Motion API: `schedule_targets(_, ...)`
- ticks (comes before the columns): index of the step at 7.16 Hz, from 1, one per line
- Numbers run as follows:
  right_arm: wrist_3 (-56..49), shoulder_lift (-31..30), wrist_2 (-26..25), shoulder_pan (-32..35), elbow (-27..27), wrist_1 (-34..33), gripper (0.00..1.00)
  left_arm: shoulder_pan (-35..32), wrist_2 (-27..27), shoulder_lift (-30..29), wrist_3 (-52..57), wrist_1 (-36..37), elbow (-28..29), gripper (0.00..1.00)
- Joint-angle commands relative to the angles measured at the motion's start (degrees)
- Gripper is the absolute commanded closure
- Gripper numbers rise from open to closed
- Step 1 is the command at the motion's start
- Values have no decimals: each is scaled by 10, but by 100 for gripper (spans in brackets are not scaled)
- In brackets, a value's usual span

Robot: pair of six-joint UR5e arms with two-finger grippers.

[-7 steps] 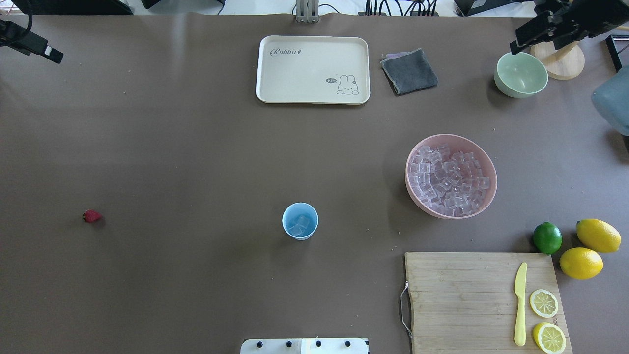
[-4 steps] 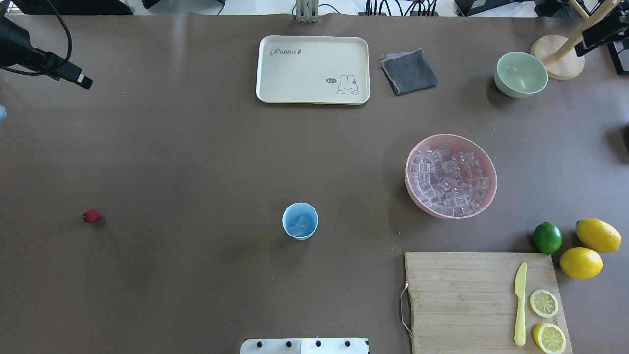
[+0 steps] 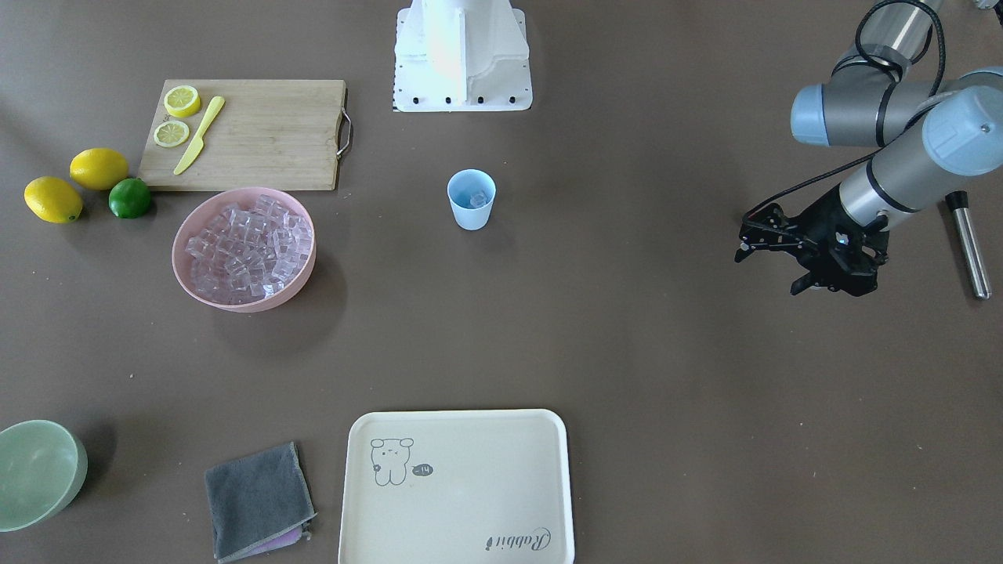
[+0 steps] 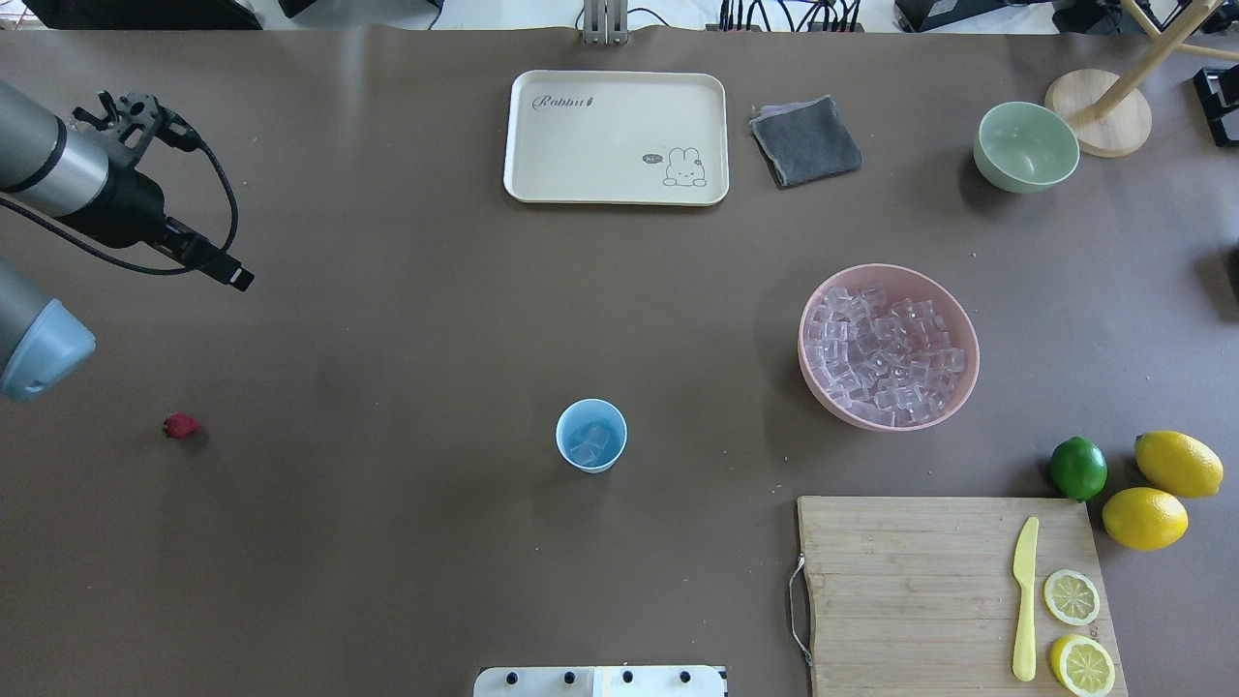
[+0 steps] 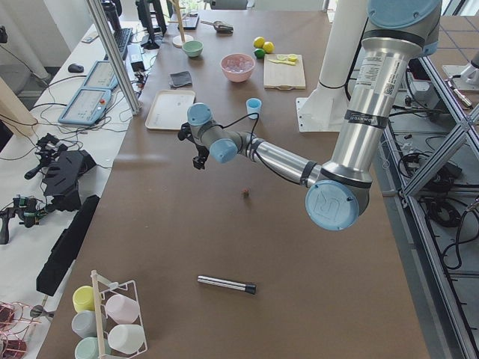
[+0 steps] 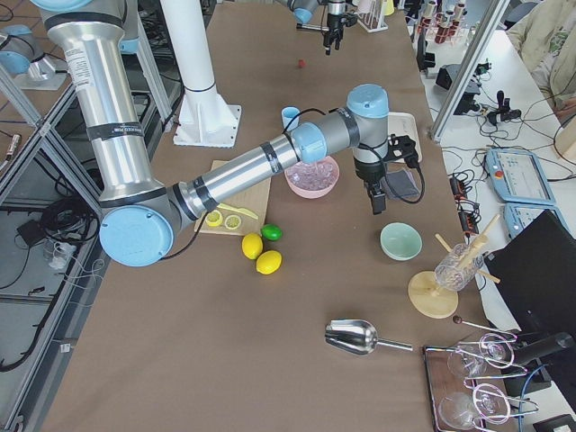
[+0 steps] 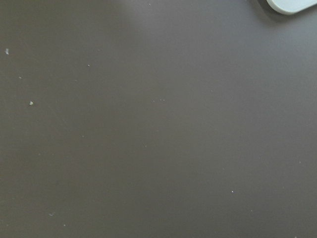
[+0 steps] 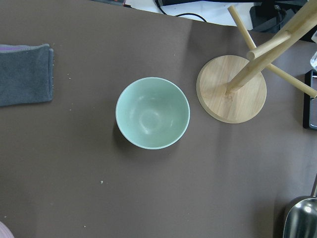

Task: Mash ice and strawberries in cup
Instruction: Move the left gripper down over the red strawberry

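Observation:
The light blue cup [image 4: 590, 436] stands upright mid-table with a few ice cubes [image 4: 590, 443] in it; it also shows in the front view [image 3: 471, 200]. The strawberry [image 4: 181, 425] lies alone on the table at the left. My left gripper [image 4: 131, 105] hangs open and empty above the far left of the table, well apart from the berry and far from the cup; it also shows in the front view [image 3: 743, 239]. My right gripper [image 6: 376, 202] shows only in the right side view, above the green bowl, and it is open.
A pink bowl [image 4: 809, 319] full of ice stands right of the cup. A cream tray [image 4: 616, 136], grey cloth [image 4: 805, 140], green bowl [image 4: 1026, 146] and wooden stand [image 4: 1099, 121] line the far edge. Cutting board [image 4: 920, 581], knife, lime and lemons sit near right. A metal rod [image 3: 968, 243] lies far left.
My left arm has swung in from the upper left corner, further over the table. My right arm has drawn out of the overhead view at the upper right.

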Motion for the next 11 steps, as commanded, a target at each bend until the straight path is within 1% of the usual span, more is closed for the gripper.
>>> schedule_targets(1, 3, -3, -25, 1, -5, 2, 0, 23, 1, 31, 71, -7, -12, 2)
schedule_targets(2, 4, -2, -39, 0, -20, 4, 0, 39, 4, 33, 74, -8, -11, 2)
schedule_targets(3, 4, 1, -49, 0, -40, 6, 0, 51, 28, 33, 141, -7, -10, 2)
schedule_targets(4, 4, 3, -61, -2, -50, 6, 0, 55, 39, 36, 189, -5, -7, 2)
schedule_targets(7, 5, 2, -76, -3, -48, 6, 0, 48, 40, 98, 312, -10, -8, 2)
schedule_targets(8, 6, 1, -76, -4, -44, 6, 0, 48, 40, 113, 319, -22, -8, 2)
schedule_targets(9, 5, -2, -86, -9, -46, 6, 0, 48, 41, 125, 319, -41, -7, 2)
schedule_targets(10, 5, 1, -98, -14, -47, 6, 0, 50, 40, 133, 319, -45, -8, 2)
schedule_targets(11, 5, 1, -98, -16, -47, 6, 0, 55, 41, 135, 319, -66, -5, 2)
